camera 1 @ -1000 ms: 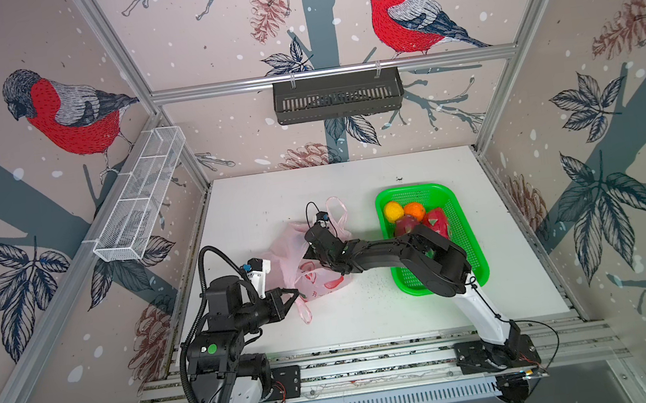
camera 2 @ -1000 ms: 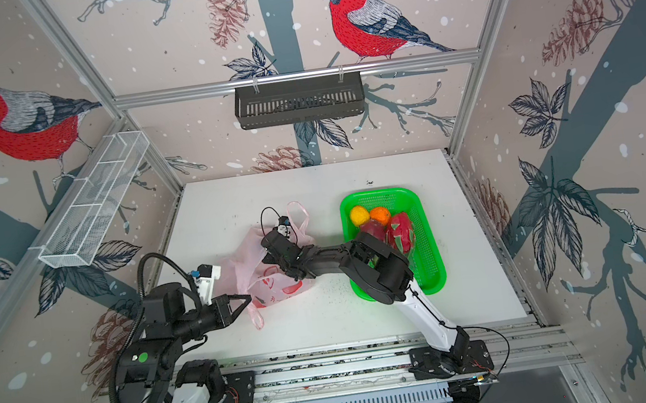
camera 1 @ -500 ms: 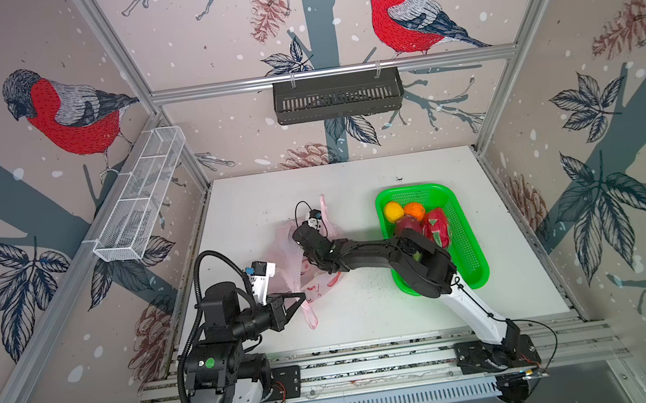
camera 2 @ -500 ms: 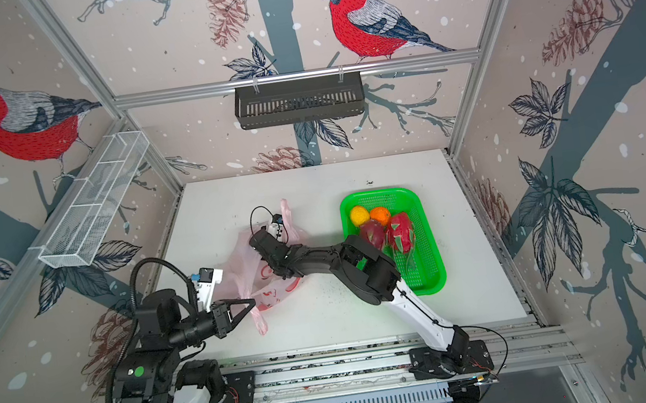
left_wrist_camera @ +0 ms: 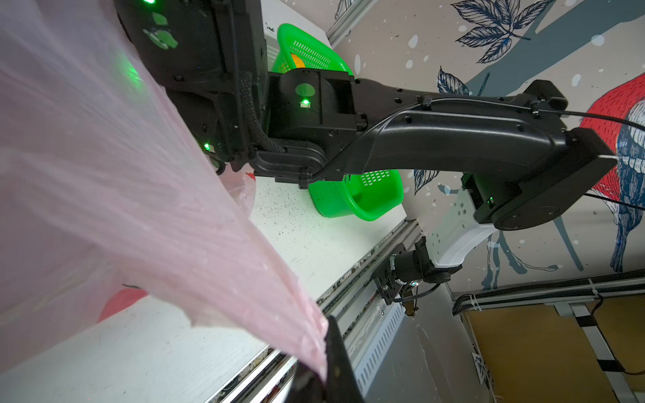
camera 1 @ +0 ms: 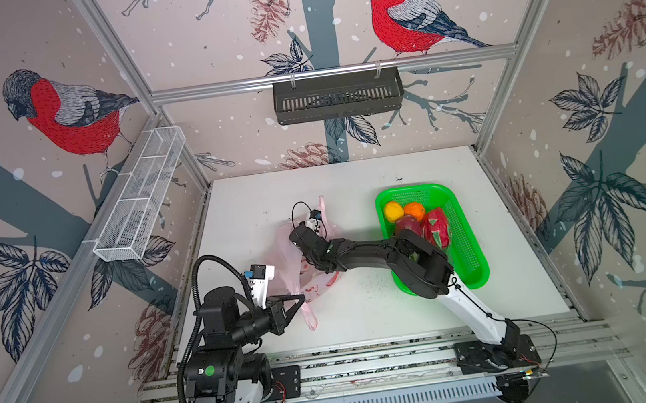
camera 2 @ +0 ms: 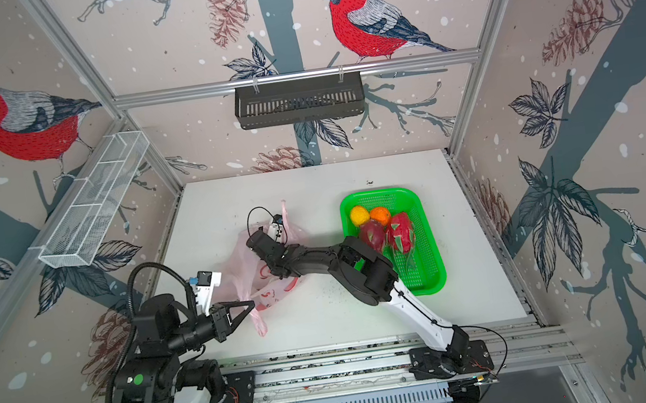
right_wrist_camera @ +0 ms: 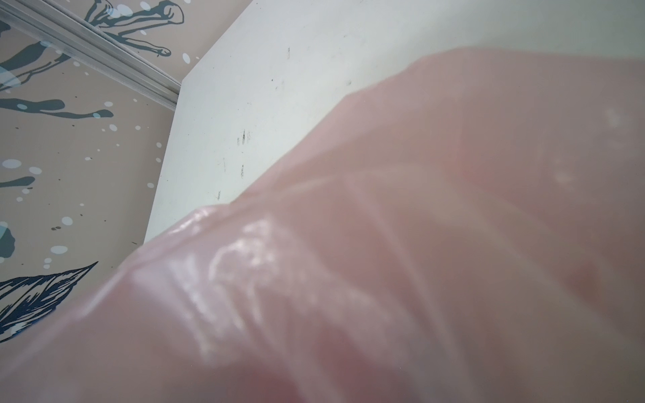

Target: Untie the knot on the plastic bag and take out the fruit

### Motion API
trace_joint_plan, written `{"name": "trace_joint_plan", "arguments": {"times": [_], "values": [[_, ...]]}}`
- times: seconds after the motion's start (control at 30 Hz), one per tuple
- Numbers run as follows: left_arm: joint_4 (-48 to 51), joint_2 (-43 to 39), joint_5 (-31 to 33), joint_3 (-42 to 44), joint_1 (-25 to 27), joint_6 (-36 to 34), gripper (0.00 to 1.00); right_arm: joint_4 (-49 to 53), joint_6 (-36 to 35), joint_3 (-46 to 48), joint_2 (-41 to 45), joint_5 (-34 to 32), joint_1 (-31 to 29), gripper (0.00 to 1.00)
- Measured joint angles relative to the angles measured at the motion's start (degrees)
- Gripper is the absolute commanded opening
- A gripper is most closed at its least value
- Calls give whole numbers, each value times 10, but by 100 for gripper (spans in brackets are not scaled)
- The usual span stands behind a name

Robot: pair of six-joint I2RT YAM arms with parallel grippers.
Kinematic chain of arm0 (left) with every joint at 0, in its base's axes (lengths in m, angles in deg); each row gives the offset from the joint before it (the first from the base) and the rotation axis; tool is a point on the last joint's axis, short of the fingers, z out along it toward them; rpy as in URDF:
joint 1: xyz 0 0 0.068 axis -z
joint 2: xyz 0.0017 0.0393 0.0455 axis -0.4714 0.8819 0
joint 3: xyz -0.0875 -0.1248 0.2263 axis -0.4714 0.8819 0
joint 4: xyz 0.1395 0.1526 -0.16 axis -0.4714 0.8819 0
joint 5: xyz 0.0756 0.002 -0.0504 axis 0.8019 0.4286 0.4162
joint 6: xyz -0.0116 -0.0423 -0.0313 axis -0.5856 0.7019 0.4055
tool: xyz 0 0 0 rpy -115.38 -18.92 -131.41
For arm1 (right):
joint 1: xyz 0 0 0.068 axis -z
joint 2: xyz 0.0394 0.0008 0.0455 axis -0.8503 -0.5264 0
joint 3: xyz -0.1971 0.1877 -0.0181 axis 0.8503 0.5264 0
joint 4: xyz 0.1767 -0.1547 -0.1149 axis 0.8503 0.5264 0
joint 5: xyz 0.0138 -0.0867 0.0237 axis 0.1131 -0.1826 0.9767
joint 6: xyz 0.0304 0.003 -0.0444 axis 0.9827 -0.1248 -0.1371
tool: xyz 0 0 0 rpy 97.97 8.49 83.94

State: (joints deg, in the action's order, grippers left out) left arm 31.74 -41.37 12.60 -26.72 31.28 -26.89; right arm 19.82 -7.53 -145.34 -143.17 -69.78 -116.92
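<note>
My right arm (camera 1: 365,249), stretched low, now reaches further left than a second ago; right pincer (camera 1: 296,236) buried in the plastic bag (camera 1: 287,265) on the tabletop (camera 1: 368,310), apart or together I cannot tell. Left pincer (camera 1: 303,297) clamps the bag's near strap.

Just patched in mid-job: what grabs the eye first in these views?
The bright green basket on the right of the table stands out, holding a yellow fruit, an orange and two magenta dragon fruits. Left of it, the pale pink plastic bag is pulled taut by the shut left claw, while the right arm reaches across into it. Big red-breasted bird prints loom behind.
</note>
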Motion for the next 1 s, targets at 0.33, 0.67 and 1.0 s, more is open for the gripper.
{"name": "trace_joint_plan", "arguments": {"times": [0.33,0.67,1.0], "values": [[35,6,69,5,0,-3,0,-25,-2,95,59,-2,6,30],[64,60,141,17,0,-1,0,-39,-6,172,108,-2,13,25],[64,82,151,17,0,0,0,-54,-14,241,163,28,24,23]]}}
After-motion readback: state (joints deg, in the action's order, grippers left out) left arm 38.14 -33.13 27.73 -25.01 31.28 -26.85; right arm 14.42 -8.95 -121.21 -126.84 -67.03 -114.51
